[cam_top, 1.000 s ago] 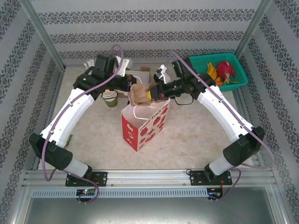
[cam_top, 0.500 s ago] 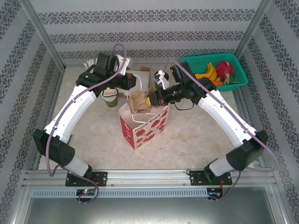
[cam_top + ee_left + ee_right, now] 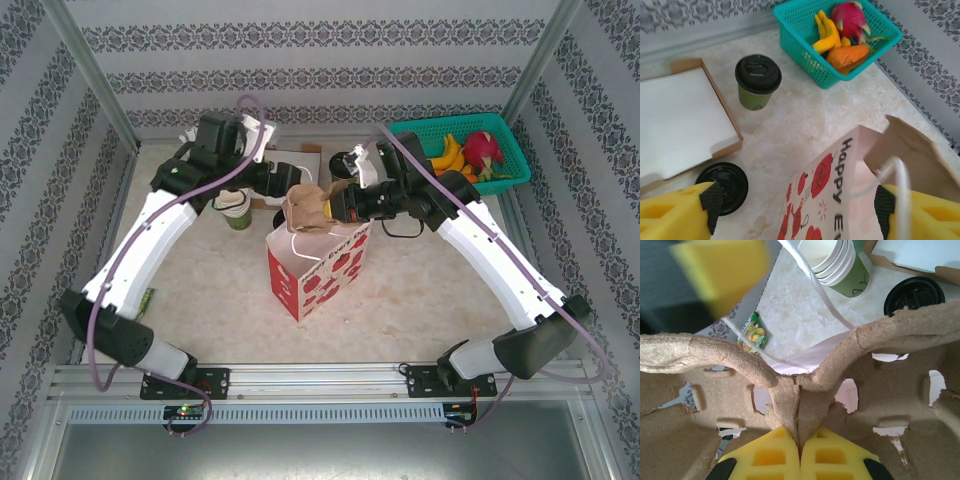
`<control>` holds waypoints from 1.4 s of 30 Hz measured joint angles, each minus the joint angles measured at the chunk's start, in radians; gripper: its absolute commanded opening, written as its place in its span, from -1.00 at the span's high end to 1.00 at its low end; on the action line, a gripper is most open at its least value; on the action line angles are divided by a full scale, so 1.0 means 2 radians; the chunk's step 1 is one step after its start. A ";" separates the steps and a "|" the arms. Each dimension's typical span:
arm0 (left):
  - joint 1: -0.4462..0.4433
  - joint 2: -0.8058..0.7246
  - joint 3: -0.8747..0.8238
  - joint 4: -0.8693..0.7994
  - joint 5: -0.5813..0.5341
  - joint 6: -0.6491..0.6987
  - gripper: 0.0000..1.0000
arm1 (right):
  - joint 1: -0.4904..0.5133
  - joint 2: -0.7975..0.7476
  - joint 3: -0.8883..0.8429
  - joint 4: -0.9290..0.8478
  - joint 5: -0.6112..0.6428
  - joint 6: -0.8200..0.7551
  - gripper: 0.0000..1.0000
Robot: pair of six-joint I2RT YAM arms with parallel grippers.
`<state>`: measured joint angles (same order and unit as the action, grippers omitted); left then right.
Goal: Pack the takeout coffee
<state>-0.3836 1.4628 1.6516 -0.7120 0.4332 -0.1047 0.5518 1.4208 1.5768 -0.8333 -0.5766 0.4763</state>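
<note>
The right end effector (image 3: pixel 800 454) pinched the pulp cup carrier (image 3: pixel 705 405) above the gift bag (image 3: pixel 320 270); the left end effector (image 3: pixel 799 204) stood spread beside it; the takeout coffee (image 3: pixel 758 82) sat apart.

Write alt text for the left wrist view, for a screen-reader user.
The left gripper, jaws wide apart, hangs over a red-and-white gift bag with a cardboard cup carrier beside its top edge. Beyond, on the table, stand the takeout coffee, a loose black lid, a white-lined box and a teal fruit basket.
</note>
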 measured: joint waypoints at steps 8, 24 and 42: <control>0.002 -0.168 -0.130 0.008 -0.009 -0.002 -0.74 | 0.000 0.002 0.000 0.004 0.009 0.012 1.00; -0.102 -0.195 -0.224 0.053 0.022 -0.003 -0.42 | 0.000 0.002 -0.008 0.034 0.032 0.061 1.00; -0.116 -0.169 -0.208 0.072 0.007 0.032 0.82 | 0.000 0.002 -0.008 0.033 0.050 0.073 1.00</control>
<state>-0.6163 1.1240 1.2362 -0.5678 0.4477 -0.0402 0.5522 1.4254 1.5600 -0.7666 -0.4763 0.6224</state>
